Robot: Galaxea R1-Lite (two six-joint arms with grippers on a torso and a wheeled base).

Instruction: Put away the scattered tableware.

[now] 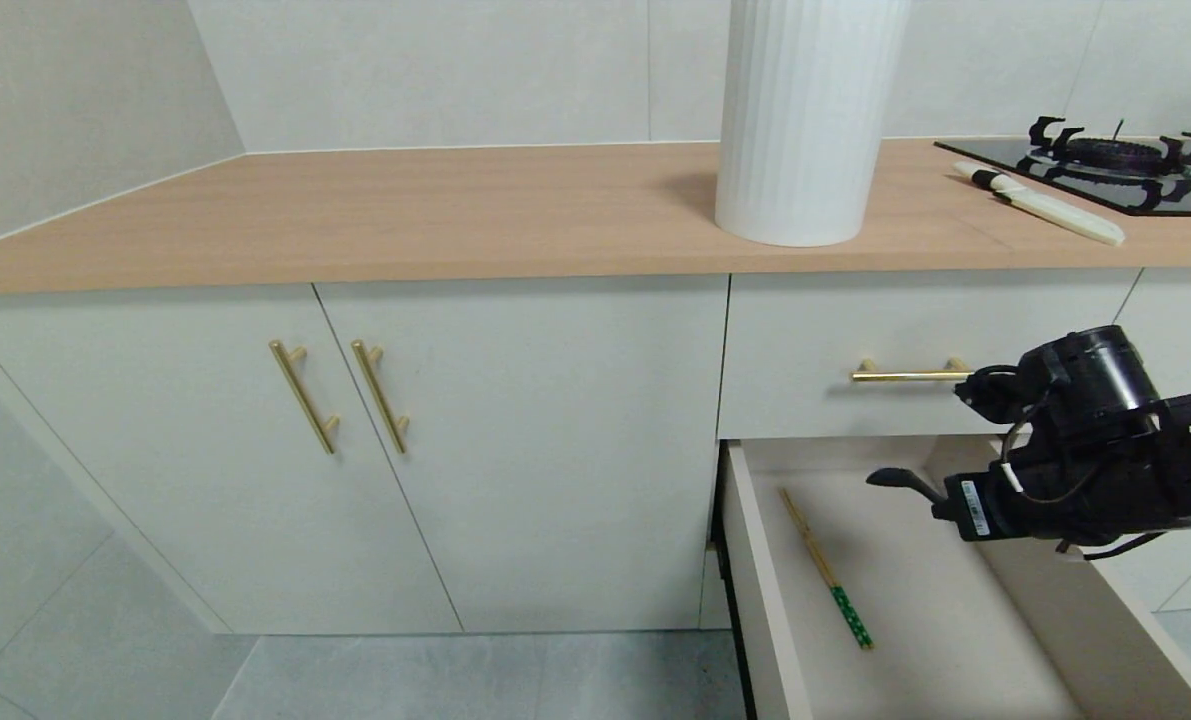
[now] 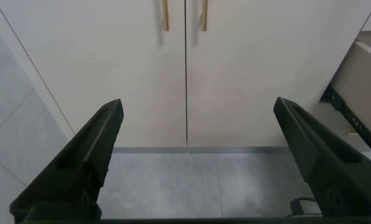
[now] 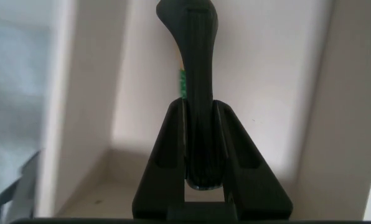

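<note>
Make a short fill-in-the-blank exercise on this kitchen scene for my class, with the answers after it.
1. The right gripper holds a black utensil over the open ____.
2. The chopstick lying there has a ____ end.
3. The jaws of the left gripper stand ____.
Answers: drawer; green; open.

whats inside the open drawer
Wooden chopsticks with green ends lie on the drawer floor. The right gripper, holding a black-handled utensil over it, hides the drawer's right rear part, so anything there cannot be seen.
</note>
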